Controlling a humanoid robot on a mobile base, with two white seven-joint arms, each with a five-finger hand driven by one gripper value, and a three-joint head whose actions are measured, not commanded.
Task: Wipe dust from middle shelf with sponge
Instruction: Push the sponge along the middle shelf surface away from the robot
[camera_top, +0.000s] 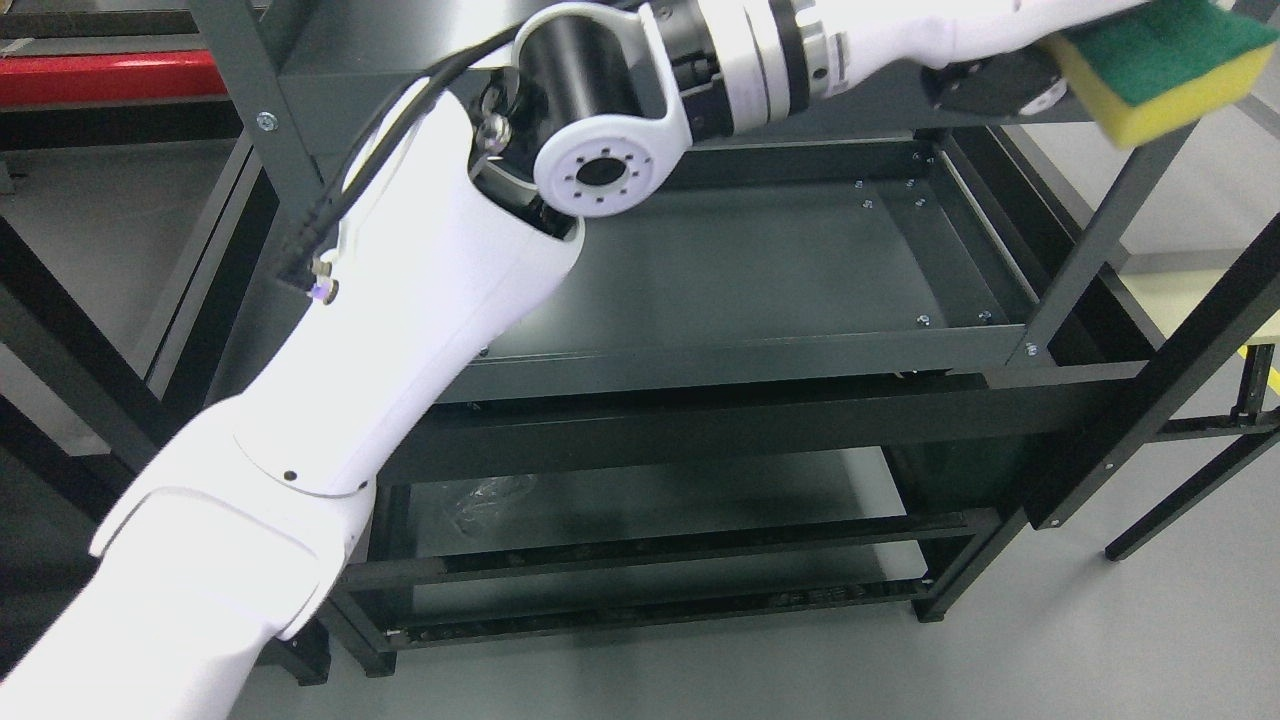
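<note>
Head view: you're seeing the left hand (1000, 50) gripping the sponge (1160, 70), green side up, reaching across the top right, above the middle shelf (760, 270).

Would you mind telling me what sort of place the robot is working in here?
Probably a workshop or lab: a dark metal bolted shelving rack stands on a plain grey floor, with black metal frame legs nearby. The left hand holds a yellow-and-green sponge.
</note>
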